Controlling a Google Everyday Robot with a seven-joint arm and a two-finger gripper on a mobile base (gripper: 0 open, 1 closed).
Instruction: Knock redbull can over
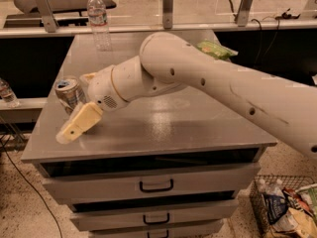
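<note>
1. Cream-coloured hand (78, 124): low over the front-left part of the desk, reaching down and left. It lies just in front of the redbull can and hides the can's foot. It is spread wide; whether it touches the can cannot be told. It holds nothing that can be seen.
2. Redbull can (69, 93): silver and blue with a shiny top and pull-tab, top end up. It is near the desk's left edge, just behind the hand and left of the wrist. No lettering can be read.
3. White arm (213, 83): comes in from the right and crosses above the middle of the desk, with its rounded wrist beside the can.
4. Grey desk (168, 128): bare top shows right of the hand, out to the front and right edges. Only a narrow strip lies between the can and the left edge.
5. Drawers (156, 185): stacked under the desk's front edge, with dark handles.
6. Water bottle (99, 21): clear plastic, upright at the far left of the desk, well apart from the can. Its label is not readable.
7. Green snack bag (216, 49): at the far right of the desk, partly behind the arm. Its print is not readable.
8. Wire basket (285, 205): on the floor at lower right, holding packaging.
</note>
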